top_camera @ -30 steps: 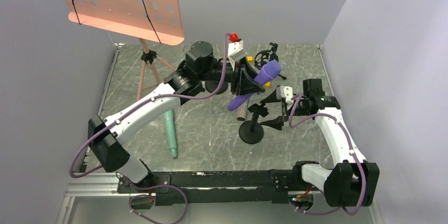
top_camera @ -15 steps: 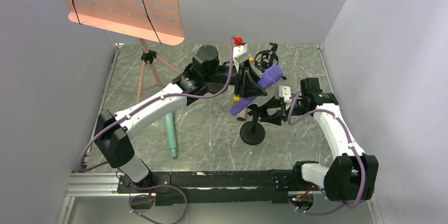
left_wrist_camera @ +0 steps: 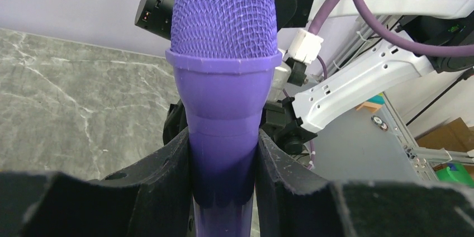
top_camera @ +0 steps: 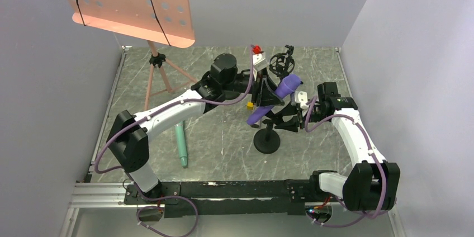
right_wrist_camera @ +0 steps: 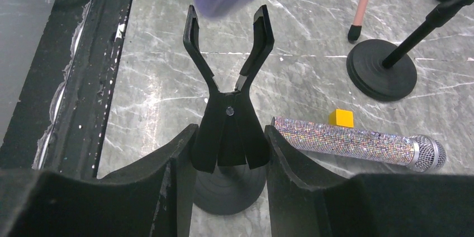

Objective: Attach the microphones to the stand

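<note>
The purple microphone (left_wrist_camera: 223, 80), one colour throughout with a mesh head and smooth tapering body, is clamped below its head in the left jaws, tilted just above the stand (top_camera: 266, 141). The right jaws are clamped on the stand's forked clip (right_wrist_camera: 229, 119). The glittery microphone (right_wrist_camera: 358, 142) lies on the tabletop (top_camera: 223, 136) beside the stand's base, and the green microphone (top_camera: 180, 142) lies well left of it.

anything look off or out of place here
Nothing looks spilled or broken. Two mics lie flat on the table rather than in a holder: the mint green microphone near the legs of the music stand, and the glittery microphone beside a stray yellow cube.
</note>
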Motion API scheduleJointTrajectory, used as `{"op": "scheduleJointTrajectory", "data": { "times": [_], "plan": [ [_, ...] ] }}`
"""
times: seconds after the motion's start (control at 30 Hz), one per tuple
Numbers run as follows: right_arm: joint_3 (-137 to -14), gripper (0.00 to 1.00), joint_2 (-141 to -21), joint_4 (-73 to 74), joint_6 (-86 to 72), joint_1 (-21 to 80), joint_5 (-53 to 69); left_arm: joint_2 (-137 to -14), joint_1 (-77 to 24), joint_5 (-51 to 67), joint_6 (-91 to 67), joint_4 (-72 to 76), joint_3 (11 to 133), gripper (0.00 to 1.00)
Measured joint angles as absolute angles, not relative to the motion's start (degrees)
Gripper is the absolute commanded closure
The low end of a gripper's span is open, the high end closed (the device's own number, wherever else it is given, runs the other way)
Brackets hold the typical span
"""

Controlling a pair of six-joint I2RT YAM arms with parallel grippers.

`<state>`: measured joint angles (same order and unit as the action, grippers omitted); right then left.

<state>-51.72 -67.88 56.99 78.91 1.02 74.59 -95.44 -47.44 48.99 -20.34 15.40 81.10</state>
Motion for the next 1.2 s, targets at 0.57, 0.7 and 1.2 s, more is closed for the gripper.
{"op": "scheduleJointTrajectory", "data": {
  "times": [0.57,0.7,1.2],
  "plan": [
    [-52.82,0.82,-69.89,59.61,81.36,0.54,75.29,-95.5,-46.89,49.63,-24.93,29.71,72.14,1.0],
    [-53.63,0.78,-71.16,61.76,83.55,0.21,75.5,-95.44,-46.92,49.63,-23.33,29.74,71.44,1.0],
    [-55.05,0.66,-73.95,67.09,89.49,-0.47,76.93,-95.29,-46.96,49.71,-22.15,30.83,70.37,1.0]
  ]
}}
